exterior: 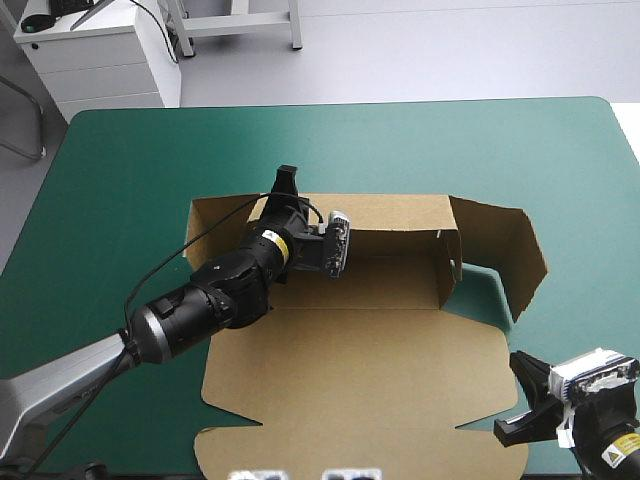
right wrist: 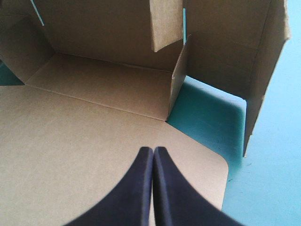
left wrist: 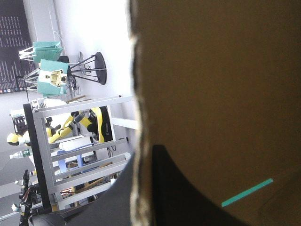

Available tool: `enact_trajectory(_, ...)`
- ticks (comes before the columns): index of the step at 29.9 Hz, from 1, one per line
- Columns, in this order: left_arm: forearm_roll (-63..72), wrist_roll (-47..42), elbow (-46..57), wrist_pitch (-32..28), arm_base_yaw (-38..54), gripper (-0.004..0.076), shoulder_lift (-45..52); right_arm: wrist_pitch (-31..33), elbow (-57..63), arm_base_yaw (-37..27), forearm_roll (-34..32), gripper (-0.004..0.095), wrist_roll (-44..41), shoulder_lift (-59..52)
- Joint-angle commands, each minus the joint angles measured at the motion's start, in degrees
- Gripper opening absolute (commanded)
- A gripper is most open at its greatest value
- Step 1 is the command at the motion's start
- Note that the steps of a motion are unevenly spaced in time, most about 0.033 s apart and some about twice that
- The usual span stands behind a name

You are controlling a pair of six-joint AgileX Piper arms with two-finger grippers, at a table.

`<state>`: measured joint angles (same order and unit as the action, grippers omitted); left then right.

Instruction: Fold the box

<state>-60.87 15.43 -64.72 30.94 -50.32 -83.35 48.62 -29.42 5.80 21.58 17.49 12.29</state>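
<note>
Brown box (exterior: 350,290) sits mid-bench (exterior: 130,150). Its lid (exterior: 350,380) lies flat toward the near edge, the back wall (exterior: 390,212) is raised, and the right-end flaps (exterior: 510,250) stand splayed outward. Left end effector (exterior: 287,180) is at the back wall's top edge near its left end, pinched on the board; the board's edge runs between its fingers (left wrist: 178,193). Right end effector (right wrist: 153,155) is closed to a point, empty, over the lid's near right corner; contact not discernible. Bare bench lies beyond the back wall and right of the flaps.
</note>
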Motion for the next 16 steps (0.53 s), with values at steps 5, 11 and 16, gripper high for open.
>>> enact_trajectory(5, -5.75, -7.11, -0.82, -0.61, -0.26, -0.0008, 2.52, -3.90, -3.46, 0.23, 0.54, -0.0013, -1.86, 2.94)
enact_trajectory(11, -9.39, -8.91, -0.82, -0.17, -0.26, -0.0008, 2.18, -4.07, -11.31, 0.23, -0.64, -0.0014, -1.86, 13.75)
enact_trajectory(16, -10.97, -10.15, -0.82, 0.75, -0.26, -0.0008, 1.90, -3.84, -22.89, 0.23, -0.64, -0.0014, -2.08, 25.34)
